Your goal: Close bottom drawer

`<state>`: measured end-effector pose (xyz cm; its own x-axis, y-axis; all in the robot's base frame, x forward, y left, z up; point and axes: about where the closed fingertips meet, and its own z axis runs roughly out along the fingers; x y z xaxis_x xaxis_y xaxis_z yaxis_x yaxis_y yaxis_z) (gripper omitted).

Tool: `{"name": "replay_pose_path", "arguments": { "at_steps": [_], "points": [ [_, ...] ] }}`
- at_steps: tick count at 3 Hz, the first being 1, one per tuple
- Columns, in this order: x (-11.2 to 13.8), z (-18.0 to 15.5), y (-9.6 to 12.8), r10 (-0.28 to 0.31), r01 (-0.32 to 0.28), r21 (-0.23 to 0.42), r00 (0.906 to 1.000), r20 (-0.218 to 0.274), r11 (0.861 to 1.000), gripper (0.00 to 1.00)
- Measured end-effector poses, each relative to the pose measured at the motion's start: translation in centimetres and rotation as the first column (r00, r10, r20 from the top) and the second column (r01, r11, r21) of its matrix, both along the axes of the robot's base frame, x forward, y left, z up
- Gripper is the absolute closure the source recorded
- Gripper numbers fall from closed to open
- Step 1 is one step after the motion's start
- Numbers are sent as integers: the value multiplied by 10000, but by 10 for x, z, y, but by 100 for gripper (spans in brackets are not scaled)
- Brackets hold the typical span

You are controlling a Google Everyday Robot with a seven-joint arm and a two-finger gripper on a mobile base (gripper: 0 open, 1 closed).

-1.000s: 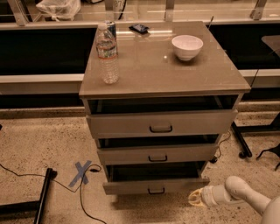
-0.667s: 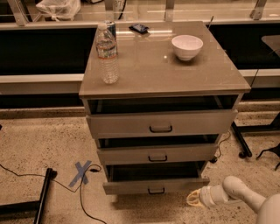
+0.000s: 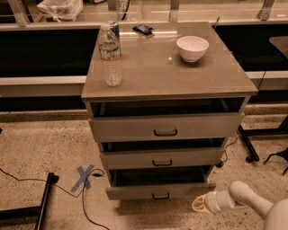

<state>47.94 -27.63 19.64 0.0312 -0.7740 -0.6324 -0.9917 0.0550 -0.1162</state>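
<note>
The cabinet top (image 3: pixel 153 72) is a grey-beige, glossy surface.

1. Near the left edge, close to the front, a clear water bottle (image 3: pixel 110 56) stands upright. It has a white cap and a label band with red and blue print (the wording is not legible).
2. Directly behind the bottle, toward the rear-left corner, stands a can (image 3: pixel 114 28), mostly hidden; its markings cannot be read.
3. At the rear edge, left of centre, lies a small dark flat object (image 3: pixel 144 29).
4. Toward the rear-right corner sits a white bowl (image 3: pixel 192 48), upright, well apart from the bottle.

Below the front edge, all three drawers stand partly pulled out.

- The top drawer (image 3: pixel 135 128) has the tallest, widest front.
- The middle drawer (image 3: pixel 189 157) is narrower.
- The bottom drawer (image 3: pixel 130 192) is lowest, with the shortest front and a small dark loop handle (image 3: pixel 160 196) at its centre. Its dark interior shows behind the panel.

The gripper (image 3: pixel 200 204) is low over the floor (image 3: pixel 45 143), just beside the bottom drawer's right front corner and slightly below it, pointing left (contact with the panel cannot be confirmed). The pincer is shut, and it holds nothing visible. The white arm (image 3: pixel 245 197) runs from it to the lower-right corner of the view.

On the floor left of the cabinet lie a blue tape cross (image 3: pixel 84 177) and a black cable (image 3: pixel 85 206). A plastic bag (image 3: pixel 58 8) sits beyond the rear-left corner.
</note>
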Motion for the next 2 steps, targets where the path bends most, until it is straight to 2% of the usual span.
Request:
{"name": "replay_pose_path", "arguments": {
  "at_steps": [1, 2],
  "points": [
    [26, -5, 11, -548, 485, 836, 9957, 745, 9953, 100],
    [58, -15, 15, -1009, 869, 1278, 9891, 1075, 9880, 100]
  ]
}}
